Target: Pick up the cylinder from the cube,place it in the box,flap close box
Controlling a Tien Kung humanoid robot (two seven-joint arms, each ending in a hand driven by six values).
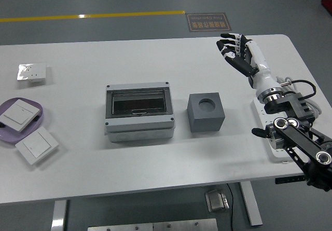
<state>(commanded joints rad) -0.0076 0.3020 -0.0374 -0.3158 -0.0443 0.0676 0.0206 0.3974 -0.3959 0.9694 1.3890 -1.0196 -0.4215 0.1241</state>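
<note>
The grey box (pixel 139 111) sits at the table's middle with its dark transparent flap lying shut over the top. The grey cube (pixel 206 112) stands just right of it, and its round socket is empty. No cylinder is visible anywhere. My right hand (pixel 233 46) is raised over the far right of the table, fingers spread and holding nothing, well away from the cube and the box. My left arm is out of view.
A white power strip (pixel 274 130) with a coiled cable (pixel 295 98) lies at the right, partly under my right arm. A purple plate (pixel 36 112) holding a white switch, another switch (pixel 36 145) beside it and a wall socket (pixel 31 72) are at the left.
</note>
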